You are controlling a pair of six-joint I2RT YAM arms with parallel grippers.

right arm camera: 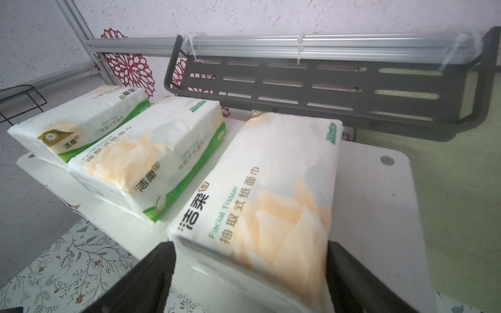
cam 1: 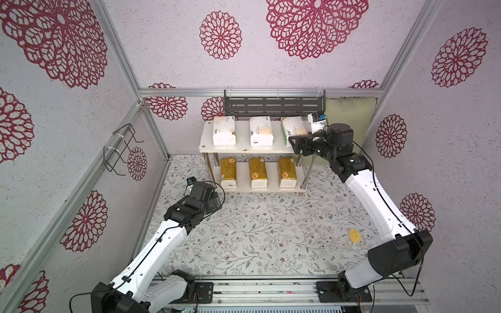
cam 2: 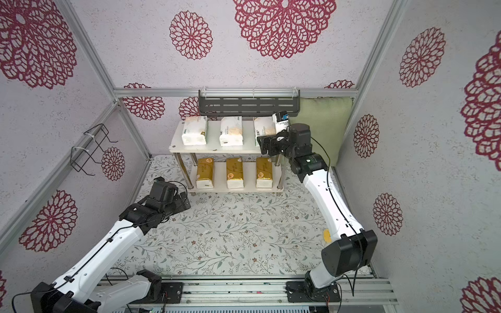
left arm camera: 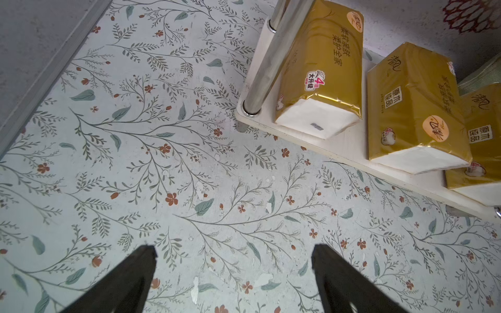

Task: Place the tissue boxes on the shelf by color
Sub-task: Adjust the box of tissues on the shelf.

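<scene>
White boxes (cam 1: 260, 131) atop shelf (cam 1: 242, 141), gold boxes (cam 1: 258, 173) below

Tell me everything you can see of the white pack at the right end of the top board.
The white tissue pack is a soft brick-shaped bundle in glossy wrap, printed with pale orange patches, green "Facial Tissue" lettering and dark characters. It lies flat at the right end of the shelf's top board, apart from the middle white pack. The right gripper's fingers flank its near end; whether they squeeze it is unclear.
</scene>
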